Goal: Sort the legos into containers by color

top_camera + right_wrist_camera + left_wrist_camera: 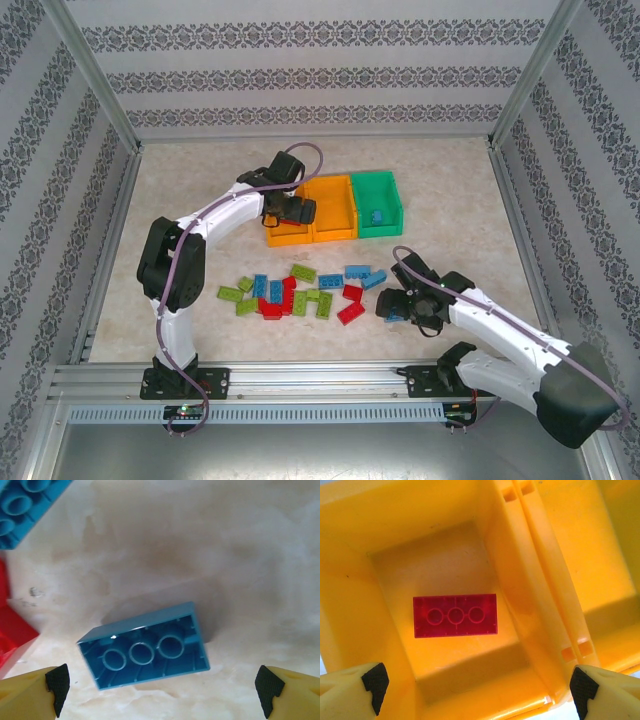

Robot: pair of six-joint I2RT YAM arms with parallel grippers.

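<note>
Your left end effector point(477, 695): spread apart over orange bin point(395, 540), red lego point(455, 615) loose inside. Your right end effector point(162, 695): apart over upturned blue lego point(145, 650).

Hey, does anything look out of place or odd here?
Only small things: the blue brick under the right fingers lies upside down, hollow side up, and so does the red brick in the left orange bin.
</note>
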